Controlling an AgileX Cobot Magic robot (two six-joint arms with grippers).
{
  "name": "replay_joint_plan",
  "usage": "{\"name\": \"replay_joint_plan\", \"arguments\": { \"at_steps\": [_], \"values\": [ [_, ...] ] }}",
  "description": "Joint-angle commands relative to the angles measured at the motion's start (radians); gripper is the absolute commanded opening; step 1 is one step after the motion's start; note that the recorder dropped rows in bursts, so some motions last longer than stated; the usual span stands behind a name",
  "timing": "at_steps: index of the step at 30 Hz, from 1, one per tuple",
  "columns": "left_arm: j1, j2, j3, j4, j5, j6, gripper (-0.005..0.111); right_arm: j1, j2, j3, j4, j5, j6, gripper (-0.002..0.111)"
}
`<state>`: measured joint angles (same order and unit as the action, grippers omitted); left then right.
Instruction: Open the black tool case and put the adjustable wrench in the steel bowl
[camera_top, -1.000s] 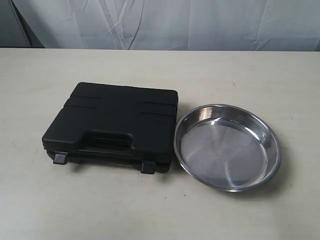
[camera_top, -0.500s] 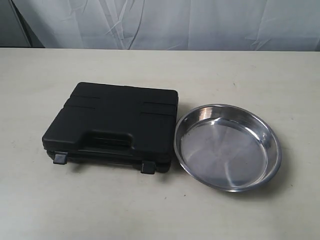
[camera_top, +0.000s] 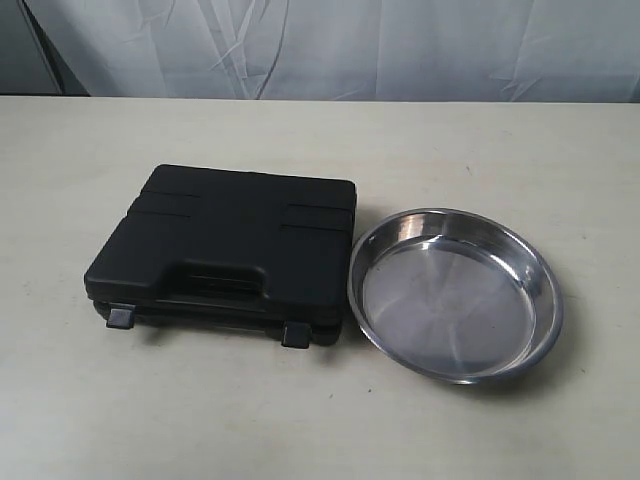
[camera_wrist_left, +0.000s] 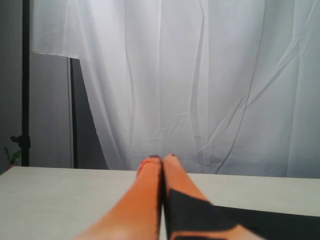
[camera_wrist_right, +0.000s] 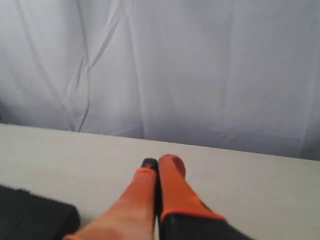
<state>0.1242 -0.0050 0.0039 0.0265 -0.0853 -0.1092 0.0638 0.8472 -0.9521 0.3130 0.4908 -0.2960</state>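
White drapery (camera_top: 330, 50) backed the table (camera_top: 300, 420), where nothing had shifted: the black tool case (camera_top: 230, 245) lay shut beside the steel bowl (camera_top: 455, 295), adjustable wrench unseen, low beneath the clenched, empty left gripper (camera_wrist_left: 162, 160) and right gripper (camera_wrist_right: 159, 165), opening unstarted.

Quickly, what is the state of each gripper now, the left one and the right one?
Left gripper: closed, holding nothing.
Right gripper: closed, holding nothing.
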Motion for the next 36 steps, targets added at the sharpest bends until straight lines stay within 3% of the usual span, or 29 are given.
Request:
{"name": "replay_joint_plan", "arguments": {
  "at_steps": [1,5,8,13,19,23,28,36],
  "values": [
    [-0.008,0.005,-0.004,0.002,-0.005,-0.002,0.0,-0.003,0.251,-0.178,0.398,0.257,-0.494,0.006],
    [-0.008,0.005,-0.004,0.002,-0.005,-0.002,0.0,0.032,0.467,-0.256,0.664,0.53,-0.763,0.033],
    [-0.008,0.005,-0.004,0.002,-0.005,-0.002,0.0,0.128,0.601,-0.289,0.68,0.568,-0.828,0.043],
    [-0.008,0.005,-0.004,0.002,-0.005,-0.002,0.0,0.329,0.779,-0.355,0.602,0.478,-0.929,0.043],
    [-0.008,0.005,-0.004,0.002,-0.005,-0.002,0.0,0.573,0.932,-0.459,0.285,0.35,-0.906,0.043],
    [-0.008,0.005,-0.004,0.002,-0.005,-0.002,0.0,0.689,1.015,-0.485,0.076,0.305,-0.783,0.043],
    [-0.008,0.005,-0.004,0.002,-0.005,-0.002,0.0,0.782,1.104,-0.487,0.008,0.252,-0.719,0.043],
    [-0.008,0.005,-0.004,0.002,-0.005,-0.002,0.0,0.796,1.189,-0.487,0.009,0.194,-0.711,0.043]
  ]
}}
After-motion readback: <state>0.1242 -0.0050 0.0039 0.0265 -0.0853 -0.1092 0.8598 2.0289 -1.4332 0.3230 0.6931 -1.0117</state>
